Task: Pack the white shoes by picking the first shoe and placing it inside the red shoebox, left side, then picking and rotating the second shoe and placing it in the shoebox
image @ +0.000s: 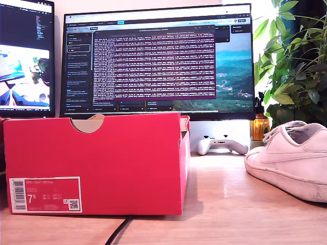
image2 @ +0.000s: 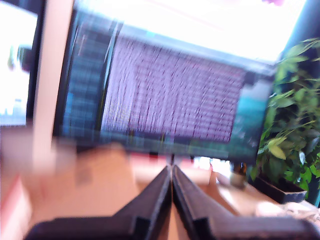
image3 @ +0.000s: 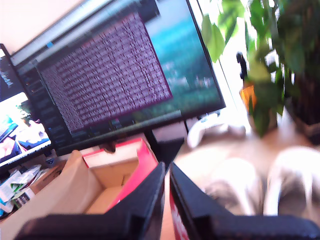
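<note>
Red shoebox (image: 97,163) stands nearest on the tabletop (image: 230,204), open and apparently empty in the second wrist view. One white shoe (image: 291,158) lies beside the box toward the exterior view's right; both shoes (image3: 260,185) show blurred past it in the second wrist view. My first gripper (image2: 171,182) and my second gripper (image3: 166,175) hover with jaws together, holding nothing, facing the monitor (image: 158,61) behind the box.

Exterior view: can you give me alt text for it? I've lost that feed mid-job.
A large bright red cardboard shoebox with a half-round notch and a white 7.5 label stands on the wooden desk at the exterior view's left. One white leather low-top sneaker lies at the view's right. Behind are a white game controller, two monitors and a leafy plant; no gripper is visible.
</note>
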